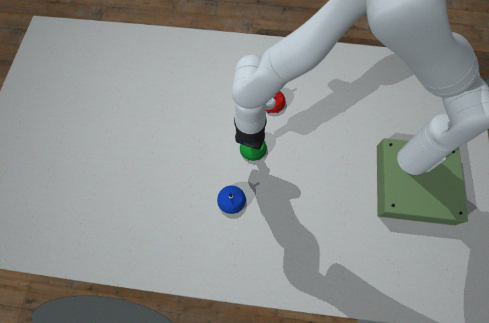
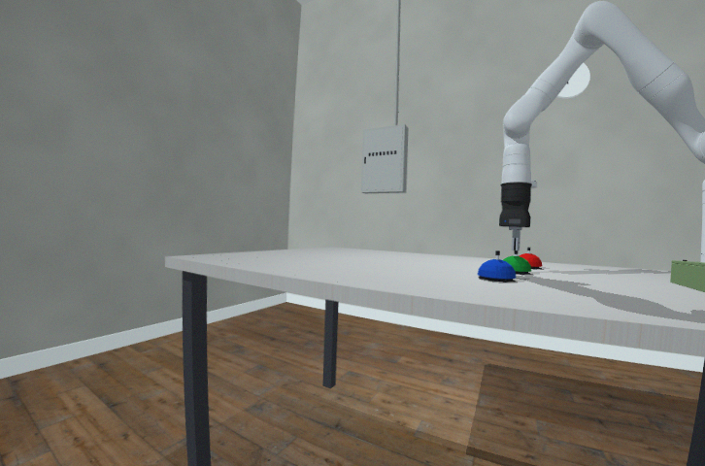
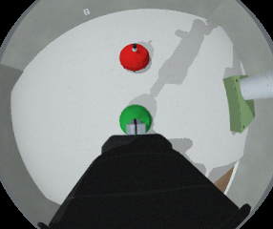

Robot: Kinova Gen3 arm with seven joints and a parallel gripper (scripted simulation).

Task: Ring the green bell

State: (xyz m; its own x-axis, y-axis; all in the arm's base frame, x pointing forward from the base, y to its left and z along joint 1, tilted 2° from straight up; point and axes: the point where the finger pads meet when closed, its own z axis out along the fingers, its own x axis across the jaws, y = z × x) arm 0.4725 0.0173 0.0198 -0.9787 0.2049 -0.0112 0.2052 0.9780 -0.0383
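Observation:
The green bell [image 1: 252, 153] [image 2: 517, 265] [image 3: 136, 113] stands upright on the table. My gripper [image 2: 516, 250] [image 3: 135, 124] is shut and empty, pointing straight down over the middle of this bell. In the exterior view the dark button cap shows right at the fingertips, above the dome; any gap or slight press is too small to tell. The wrist view and the top view hide the button behind the gripper. The blue bell [image 1: 231, 202] [image 2: 496, 270] and the red bell [image 1: 278, 101] [image 2: 531, 260] [image 3: 135, 59] stand upright with their buttons up, apart from the gripper.
The red bell and the blue bell stand on opposite sides of the green one. The arm's green base block [image 1: 386, 179] [image 2: 694, 277] [image 3: 234, 107] is at the right on the table [image 1: 100, 152]. The forearm passes above the red bell in the top view.

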